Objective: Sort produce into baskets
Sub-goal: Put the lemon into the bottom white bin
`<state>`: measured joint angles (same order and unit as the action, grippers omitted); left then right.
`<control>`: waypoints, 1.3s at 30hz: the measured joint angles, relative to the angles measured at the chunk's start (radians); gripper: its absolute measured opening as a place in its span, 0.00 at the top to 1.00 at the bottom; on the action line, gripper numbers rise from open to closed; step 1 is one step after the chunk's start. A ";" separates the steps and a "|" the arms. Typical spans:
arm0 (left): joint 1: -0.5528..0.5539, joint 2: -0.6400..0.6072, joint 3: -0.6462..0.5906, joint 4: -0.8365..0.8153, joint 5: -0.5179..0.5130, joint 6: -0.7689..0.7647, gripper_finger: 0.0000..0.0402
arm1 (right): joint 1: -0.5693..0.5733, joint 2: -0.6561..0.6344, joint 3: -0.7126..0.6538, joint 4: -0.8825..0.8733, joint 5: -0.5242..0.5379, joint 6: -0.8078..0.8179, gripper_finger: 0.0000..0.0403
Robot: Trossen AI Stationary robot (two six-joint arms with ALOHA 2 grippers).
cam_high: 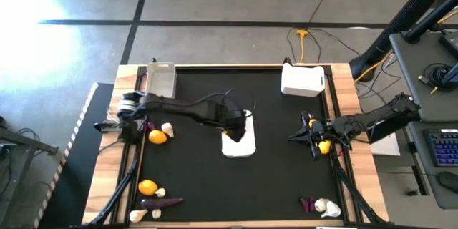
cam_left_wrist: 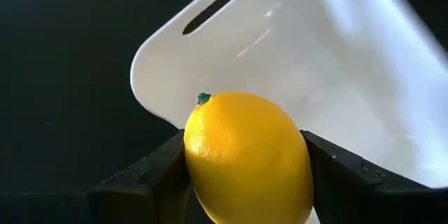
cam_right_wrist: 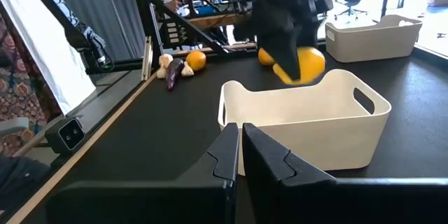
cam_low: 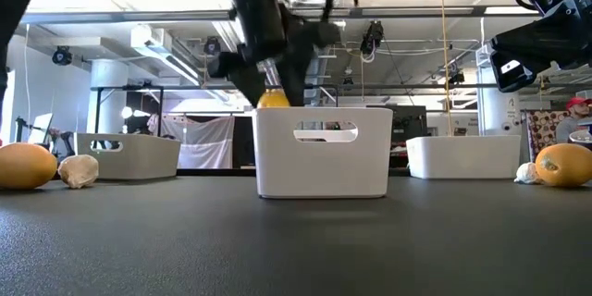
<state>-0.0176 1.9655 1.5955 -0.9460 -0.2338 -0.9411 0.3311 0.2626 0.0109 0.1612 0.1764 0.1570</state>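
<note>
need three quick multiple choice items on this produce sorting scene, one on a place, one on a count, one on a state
1. Where is the left end effector?
A. over the middle basket
B. at the table's front edge
C. off the table

2. How many baskets stand on the table?
A. one
B. three
C. five

3. What state is the right end effector in?
A. shut, empty
B. shut on a basket rim
C. wide open

Answers:
1 A: high view shows it above the middle basket, shut on the lemon.
2 B: far-left basket, far-right basket and the middle one.
3 A: right wrist view shows its fingers together, nothing between.

Grey concrete floor (cam_high: 229,14) crossed by dark seams, with an orange cable (cam_high: 315,21) trailing across.
</note>
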 joint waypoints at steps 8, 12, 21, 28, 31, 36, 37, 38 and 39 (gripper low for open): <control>0.016 0.108 0.096 -0.054 0.016 0.109 0.45 | 0.000 0.000 0.000 0.000 0.000 0.000 0.97; 0.016 0.142 0.147 -0.060 0.013 0.185 0.40 | 0.000 0.000 0.000 0.000 0.000 0.000 0.97; 0.016 0.205 0.224 -0.075 -0.062 0.310 0.36 | 0.000 0.000 0.000 0.000 0.000 0.000 0.97; 0.016 0.224 0.229 -0.109 -0.107 0.383 0.37 | 0.000 0.000 0.000 0.000 0.000 0.000 0.97; 0.016 0.223 0.234 -0.117 -0.107 0.383 0.37 | 0.000 0.000 0.000 0.000 0.000 0.000 0.97; 0.014 0.222 0.273 -0.134 -0.097 0.383 0.37 | 0.000 0.000 0.000 0.000 0.000 0.000 0.97; 0.014 0.222 0.285 -0.148 -0.091 0.384 0.37 | 0.000 0.000 0.000 0.000 0.000 0.000 0.97; 0.013 0.222 0.298 -0.168 -0.088 0.385 0.37 | 0.000 0.000 0.000 0.000 0.000 0.000 0.97; 0.011 0.222 0.313 -0.196 -0.088 0.386 0.37 | 0.000 0.000 0.000 0.000 0.000 0.000 0.97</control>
<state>-0.0070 2.1872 1.9090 -1.1423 -0.3214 -0.5552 0.3312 0.2626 0.0107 0.1612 0.1764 0.1570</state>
